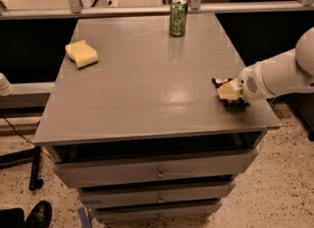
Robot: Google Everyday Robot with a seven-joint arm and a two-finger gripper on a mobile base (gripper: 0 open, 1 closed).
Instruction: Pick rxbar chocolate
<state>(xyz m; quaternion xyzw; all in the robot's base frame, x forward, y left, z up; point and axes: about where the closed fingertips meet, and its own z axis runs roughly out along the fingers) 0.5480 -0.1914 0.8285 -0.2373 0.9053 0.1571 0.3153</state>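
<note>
The pincer (229, 90) is hovering right over the rxbar chocolate (235, 105) by the right edge of the bench (147, 89)

The rxbar chocolate is lying flat near the front right corner of the bench, its black wrapper peeking out beside and under the pincer, which is reaching in from the right on the white arm (279, 74); whether the pincer is spread, pressed together or pinching the bar, I cannot tell. The bar is looking light, thin and fairly stiff, and its glossy wrapper is probably making it slippery, so I am judging a pinch across its narrow width near the middle to be the safest hold. The green can (178, 17) and the yellow sponge (82, 53) are sitting well apart from it
</note>
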